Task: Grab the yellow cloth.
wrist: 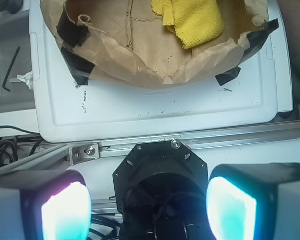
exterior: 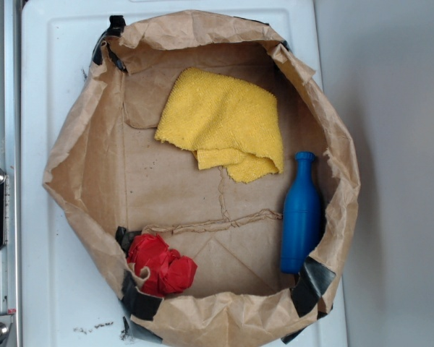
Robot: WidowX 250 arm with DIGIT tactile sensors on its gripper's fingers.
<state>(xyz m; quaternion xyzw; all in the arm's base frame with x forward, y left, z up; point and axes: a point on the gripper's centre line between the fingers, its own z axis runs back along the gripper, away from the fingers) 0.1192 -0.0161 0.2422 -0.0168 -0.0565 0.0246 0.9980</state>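
The yellow cloth [exterior: 224,123] lies crumpled on the floor of a brown paper bag tray [exterior: 87,166], toward its upper middle. The wrist view shows part of the yellow cloth [wrist: 195,20] at the top, inside the bag's paper wall [wrist: 160,75]. My gripper [wrist: 150,210] hangs well back from the bag, over the robot's black base, far from the cloth. Its two glowing pads [wrist: 65,212] stand wide apart with nothing between them. The gripper does not appear in the exterior view.
A blue bottle [exterior: 301,213] lies along the bag's right wall. A red fabric wad [exterior: 160,264] sits at its lower left corner. The bag rests on a white board [wrist: 155,110], bordered by a metal rail [wrist: 140,148]. Black tape [wrist: 77,67] patches the bag's rim.
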